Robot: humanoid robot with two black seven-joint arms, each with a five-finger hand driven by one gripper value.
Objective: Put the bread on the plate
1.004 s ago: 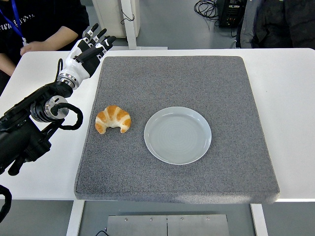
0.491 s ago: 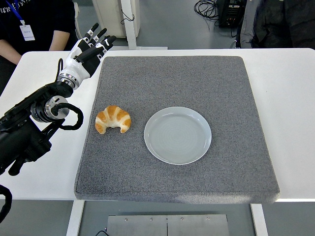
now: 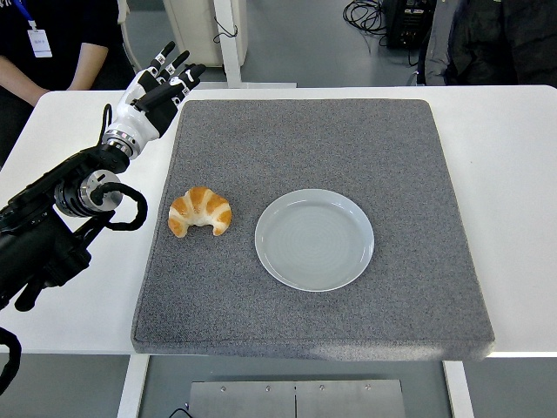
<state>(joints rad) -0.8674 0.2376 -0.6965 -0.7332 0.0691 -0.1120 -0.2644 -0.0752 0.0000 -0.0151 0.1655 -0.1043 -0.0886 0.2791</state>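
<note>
At the far left a person point(image 3: 52, 43) in dark clothing with a lanyard badge stands behind the table's far corner, arms just off the white table point(image 3: 522, 174). The robot's left arm point(image 3: 61, 218) comes in from the left edge and reaches diagonally up over the bare tabletop, ending in the left hand point(image 3: 157, 87) near the far left corner of the grey mat point(image 3: 392, 157). That hand is raised with its fingers point(image 3: 178, 63) extended and slightly fanned, pointing away from the robot; it grasps nothing and touches nothing on the mat. The bread point(image 3: 200, 211), a golden croissant curved with its two tips pointing toward the near edge, lies on the mat close to its left border, well apart from the hand and nearer to the robot than the hand is. It sits roughly level with the arm's elbow joint, just to its right. To the right of the croissant, near but not touching it, the pale blue-grey plate point(image 3: 314, 239) rests flat on the mat around its middle, with nothing on it.
</note>
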